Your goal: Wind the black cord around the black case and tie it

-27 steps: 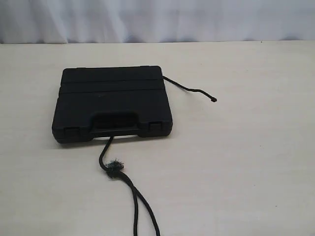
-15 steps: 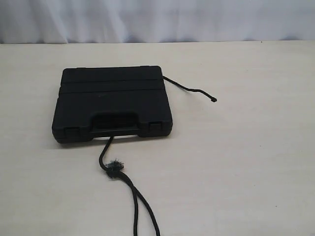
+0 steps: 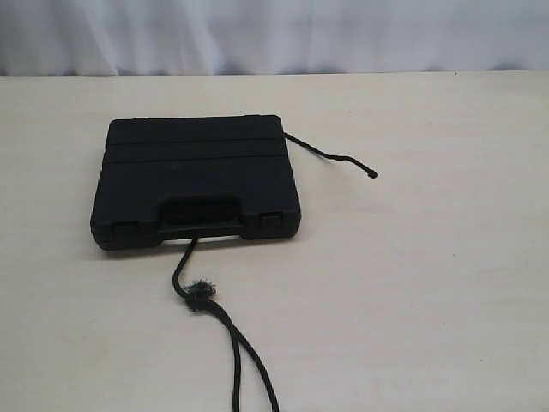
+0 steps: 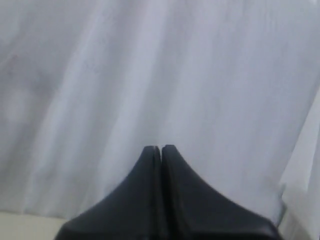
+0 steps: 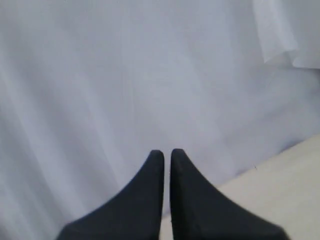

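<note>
Held left end effector (image 4: 161, 148) and right end effector (image 5: 166, 152) pinched together, well apart from ribbed black case (image 3: 197, 172) on worktop (image 3: 429, 283), frayed-knotted black cord (image 3: 201, 294) running beneath.

A pale beige table (image 3: 446, 283) meets a white pleated curtain (image 3: 274, 34) behind.

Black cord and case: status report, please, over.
Left hand shut, right hand shut, both empty. Black cord emerges from two sides of black case, none across its top. No obstacle seen.
</note>
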Tool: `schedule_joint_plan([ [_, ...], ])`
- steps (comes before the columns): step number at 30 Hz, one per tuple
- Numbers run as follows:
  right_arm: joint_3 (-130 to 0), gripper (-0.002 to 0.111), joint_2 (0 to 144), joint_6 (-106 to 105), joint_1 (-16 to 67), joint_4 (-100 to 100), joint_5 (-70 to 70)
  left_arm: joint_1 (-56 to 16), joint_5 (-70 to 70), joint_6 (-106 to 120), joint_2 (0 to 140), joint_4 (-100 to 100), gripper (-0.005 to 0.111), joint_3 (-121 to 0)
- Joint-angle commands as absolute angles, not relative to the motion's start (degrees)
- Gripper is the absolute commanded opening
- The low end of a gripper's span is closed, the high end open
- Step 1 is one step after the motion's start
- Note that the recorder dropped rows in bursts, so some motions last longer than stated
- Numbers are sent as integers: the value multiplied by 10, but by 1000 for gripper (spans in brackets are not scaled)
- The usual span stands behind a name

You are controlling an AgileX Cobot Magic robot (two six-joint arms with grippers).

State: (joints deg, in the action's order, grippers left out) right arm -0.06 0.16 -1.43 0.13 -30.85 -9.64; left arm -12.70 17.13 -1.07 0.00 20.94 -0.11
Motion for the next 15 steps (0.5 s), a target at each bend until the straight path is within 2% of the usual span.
schedule_joint_plan([
  [1,0,4,0,43,1,-420,-207,-127,276,-135,0,217,0,0],
  [7,0,4,0,204,1,-349,-323,-127,449,-170,0,217,0,0],
  [11,0,4,21,308,1,-277,-385,-127,458,-194,0,180,0,-41],
  [15,-57,4,89,308,1,-214,-372,-127,475,-194,78,105,0,-115],
])
